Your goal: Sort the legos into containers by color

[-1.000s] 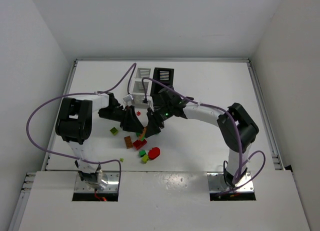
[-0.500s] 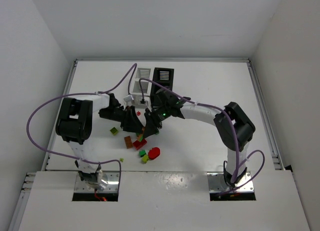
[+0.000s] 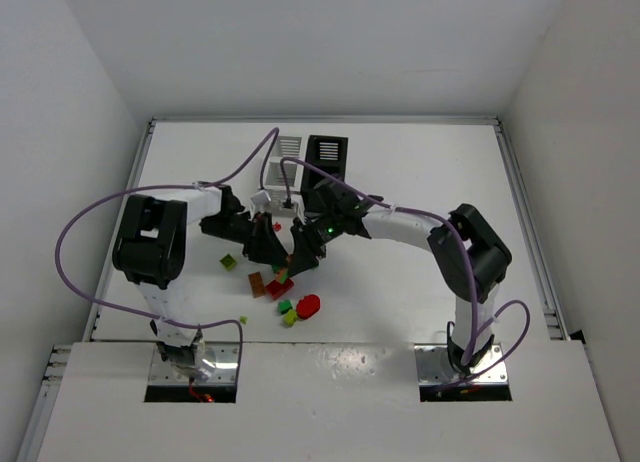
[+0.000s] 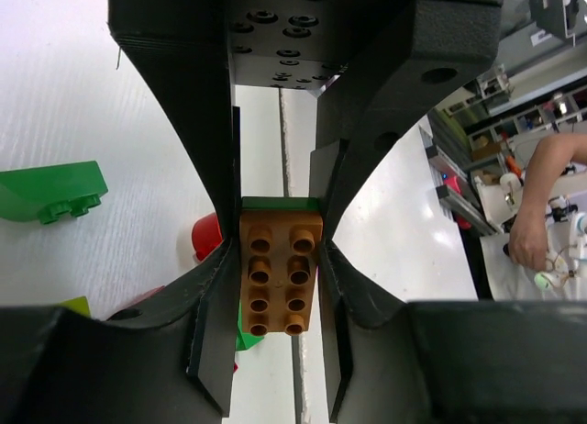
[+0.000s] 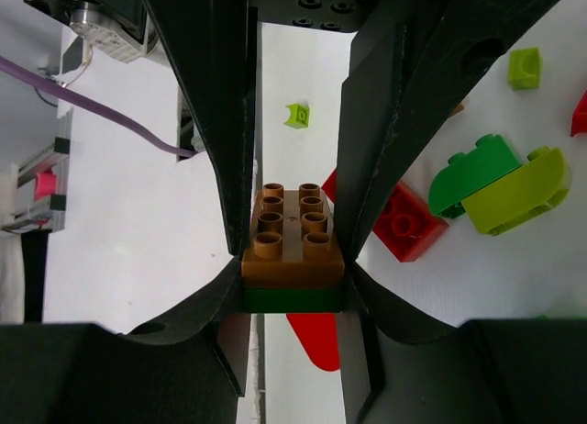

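Note:
A stack of two legos, an orange-brown brick (image 4: 280,273) (image 5: 292,231) on a dark green brick (image 5: 293,300), hangs above the table between both arms (image 3: 283,254). My left gripper (image 4: 278,291) (image 3: 268,246) is shut on the brown brick's sides. From the opposite end my right gripper (image 5: 293,286) (image 3: 300,250) is shut on the same stack. Loose legos lie below: a red brick (image 5: 404,224), a green curved piece (image 5: 468,172), a yellow-green curved piece (image 5: 518,190), a red rounded piece (image 3: 308,304). The containers, two white bins (image 3: 289,146) (image 3: 276,171) and a black one (image 3: 326,153), stand behind the arms.
A brown brick (image 3: 257,284), a yellow-green brick (image 3: 229,262) and a tiny yellow-green stud (image 3: 243,321) lie left of the pile. A small red piece (image 3: 277,226) sits near the white bins. A green brick (image 4: 50,190) lies left of my left gripper. Purple cables arc over both arms.
My left gripper's fingers have closed in on the brown brick. The right gripper hardly moved and kept its grip on the stack.

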`<act>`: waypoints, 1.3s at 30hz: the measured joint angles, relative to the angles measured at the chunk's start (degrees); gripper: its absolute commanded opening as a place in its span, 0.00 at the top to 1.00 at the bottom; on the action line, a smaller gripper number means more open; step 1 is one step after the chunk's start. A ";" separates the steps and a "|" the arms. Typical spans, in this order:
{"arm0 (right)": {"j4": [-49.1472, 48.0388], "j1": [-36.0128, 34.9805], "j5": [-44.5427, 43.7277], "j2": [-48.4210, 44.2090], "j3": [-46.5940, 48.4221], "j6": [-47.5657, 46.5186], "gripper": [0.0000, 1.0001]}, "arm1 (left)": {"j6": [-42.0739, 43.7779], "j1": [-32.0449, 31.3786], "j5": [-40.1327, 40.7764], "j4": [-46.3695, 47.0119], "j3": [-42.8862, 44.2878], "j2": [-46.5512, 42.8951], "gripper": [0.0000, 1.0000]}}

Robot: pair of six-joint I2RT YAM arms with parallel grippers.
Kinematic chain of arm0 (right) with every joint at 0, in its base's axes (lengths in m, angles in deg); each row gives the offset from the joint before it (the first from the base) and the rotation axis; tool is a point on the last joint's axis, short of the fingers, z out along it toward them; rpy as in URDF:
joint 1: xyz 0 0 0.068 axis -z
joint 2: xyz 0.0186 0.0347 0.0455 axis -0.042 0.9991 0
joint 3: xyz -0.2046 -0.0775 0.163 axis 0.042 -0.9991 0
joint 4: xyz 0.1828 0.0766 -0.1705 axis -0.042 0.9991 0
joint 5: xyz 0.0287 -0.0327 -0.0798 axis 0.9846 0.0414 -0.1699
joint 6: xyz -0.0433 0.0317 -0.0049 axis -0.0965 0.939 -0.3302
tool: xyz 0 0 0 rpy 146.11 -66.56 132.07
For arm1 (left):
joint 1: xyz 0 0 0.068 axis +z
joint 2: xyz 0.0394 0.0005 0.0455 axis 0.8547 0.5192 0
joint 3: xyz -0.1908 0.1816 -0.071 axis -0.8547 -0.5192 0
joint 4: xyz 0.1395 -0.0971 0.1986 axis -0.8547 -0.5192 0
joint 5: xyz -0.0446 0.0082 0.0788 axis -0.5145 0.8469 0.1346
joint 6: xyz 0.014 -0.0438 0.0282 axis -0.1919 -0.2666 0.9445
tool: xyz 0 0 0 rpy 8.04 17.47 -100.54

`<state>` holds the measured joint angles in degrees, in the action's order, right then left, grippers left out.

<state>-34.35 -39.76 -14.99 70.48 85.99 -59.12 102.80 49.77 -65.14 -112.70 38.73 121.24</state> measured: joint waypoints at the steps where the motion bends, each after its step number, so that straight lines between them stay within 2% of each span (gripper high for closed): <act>1: -0.68 0.09 -0.07 -0.33 -0.76 -0.33 1.00 | 0.20 0.02 0.31 -0.17 0.26 0.11 1.00; 6: -3.13 0.22 -1.40 -2.71 -3.65 -2.49 1.00 | 3.67 -0.13 0.13 -3.58 1.92 1.18 1.00; 12: 2.91 0.44 -1.51 -3.69 -7.78 -5.49 1.00 | 5.01 1.88 -0.63 -5.44 3.04 1.38 0.99; 13: 3.54 0.44 -1.57 -3.69 -8.07 -5.70 1.00 | 5.20 1.99 -0.63 -5.55 3.04 1.40 0.92; 14: 4.07 0.44 -1.81 -3.69 -8.22 -5.92 1.00 | 5.46 2.14 -0.68 -5.68 3.04 1.40 0.80; 15: 4.52 0.44 -2.27 -3.69 -8.24 -6.12 0.95 | 5.77 2.19 -0.66 -5.75 3.04 1.40 0.56; 17: 4.92 0.44 -3.37 -3.69 -8.24 -6.54 0.79 | 6.27 2.19 -0.68 -5.86 3.04 1.40 0.37; 18: 5.20 0.50 -4.09 -3.69 -8.24 -6.69 0.74 | 6.47 2.19 -0.72 -5.95 3.04 1.40 0.22; 19: 5.57 0.59 -4.83 -3.69 -8.24 -6.80 0.70 | 6.78 2.19 -0.76 -5.95 3.04 1.40 0.17; 20: 5.97 0.68 -5.64 -3.69 -8.24 -6.91 0.61 | 6.88 2.19 -0.90 -6.12 3.02 1.40 0.14; 21: 6.23 0.76 -6.27 -3.69 -8.24 -6.95 0.57 | 7.04 2.19 -0.92 -6.23 3.02 1.40 0.04; 22: 6.40 0.81 -7.30 -3.74 -8.24 -7.04 0.55 | 7.19 2.19 -0.94 -6.21 3.02 1.40 0.00; 26: 7.19 0.85 -10.73 -4.63 -8.24 -7.17 0.47 | 7.43 2.67 -1.01 -6.29 3.02 1.05 0.00; 31: 7.87 1.22 -14.56 -7.39 -8.24 -7.21 0.30 | 4.20 5.64 -0.35 -4.59 3.02 -1.68 0.00; 34: 7.80 1.33 -17.05 -9.42 -8.24 -7.04 0.27 | -5.95 7.30 2.01 2.36 2.93 -5.97 0.00; 36: 7.39 1.36 -18.95 -11.17 -8.24 -7.04 0.27 | -18.34 7.80 6.01 12.44 1.57 -10.69 0.00; 37: 7.15 1.40 -19.58 -11.89 -8.24 -7.04 0.27 | -26.91 7.82 11.06 20.35 -0.98 -14.67 0.00; 39: 6.73 1.49 -21.03 -13.22 -8.24 -7.04 0.27 | -36.44 7.82 17.07 27.41 -3.89 -20.46 0.00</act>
<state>-27.62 -38.28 -36.01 57.26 77.75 -66.16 66.37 57.60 -48.07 -85.29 34.84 100.79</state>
